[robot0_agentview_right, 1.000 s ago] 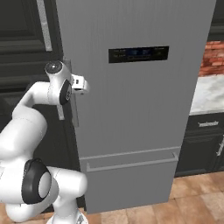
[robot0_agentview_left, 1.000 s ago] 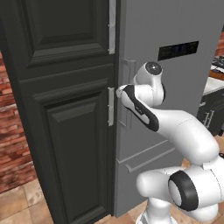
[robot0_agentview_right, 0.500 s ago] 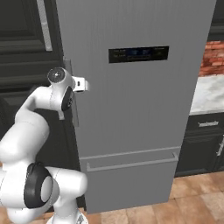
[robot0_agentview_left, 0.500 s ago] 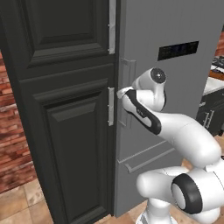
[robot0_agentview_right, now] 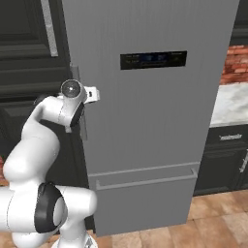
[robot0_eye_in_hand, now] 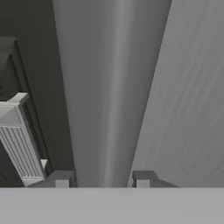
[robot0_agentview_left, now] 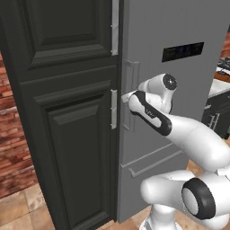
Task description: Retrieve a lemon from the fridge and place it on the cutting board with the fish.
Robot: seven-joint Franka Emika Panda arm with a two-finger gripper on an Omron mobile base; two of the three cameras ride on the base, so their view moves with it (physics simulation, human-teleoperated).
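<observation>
The fridge (robot0_agentview_right: 155, 121) is a tall matte-grey appliance with a dark display strip (robot0_agentview_right: 153, 59), and its door is closed. My gripper (robot0_eye_in_hand: 103, 180) is shut on the long vertical fridge handle (robot0_eye_in_hand: 109, 96), one fingertip pressed on each side of it. From the left base view the gripper (robot0_agentview_left: 127, 96) sits at mid-height on the handle (robot0_agentview_left: 133, 72), near the door's left edge. In the right base view my hand covers the handle (robot0_agentview_right: 83, 131) around its middle. The lemon and the cutting board are out of view.
A tall black panelled cabinet (robot0_agentview_left: 67, 117) with silver handles (robot0_agentview_left: 113, 109) stands tight against the fridge's left side. To the right are a white marble counter (robot0_agentview_right: 231, 104) over dark drawers (robot0_agentview_right: 225, 155) and a brick wall (robot0_agentview_right: 235, 63). Brown tiled floor lies in front.
My wrist has shifted slightly right and down along the handle. The fridge door is still closed.
</observation>
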